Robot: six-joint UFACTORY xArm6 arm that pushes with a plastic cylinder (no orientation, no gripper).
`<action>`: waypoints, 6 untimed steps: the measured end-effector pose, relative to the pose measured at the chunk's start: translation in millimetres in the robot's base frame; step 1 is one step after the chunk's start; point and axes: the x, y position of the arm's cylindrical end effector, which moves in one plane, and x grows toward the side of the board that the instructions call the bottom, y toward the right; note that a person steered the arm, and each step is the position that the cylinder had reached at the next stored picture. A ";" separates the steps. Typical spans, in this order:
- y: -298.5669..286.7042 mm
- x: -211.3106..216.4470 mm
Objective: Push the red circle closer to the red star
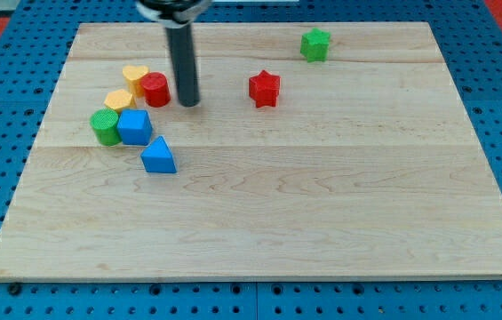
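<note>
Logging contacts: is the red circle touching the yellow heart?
Yes: the red circle sits against the yellow heart, no gap visible. My tip stands right of it.

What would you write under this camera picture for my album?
My tip sits between the red circle block and red star block on the wooden board.

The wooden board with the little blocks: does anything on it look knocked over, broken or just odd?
Nothing stands out. All blocks sit flat on the wooden board. My tip stands just to the view's right of the red circle, between it and the red star, so it is on the wrong side for pushing the circle toward the star.
</note>
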 end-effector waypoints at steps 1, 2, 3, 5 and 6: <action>-63.3 -0.5; -99.3 -14.3; -91.0 -35.8; -15.9 -36.0; -81.9 -40.7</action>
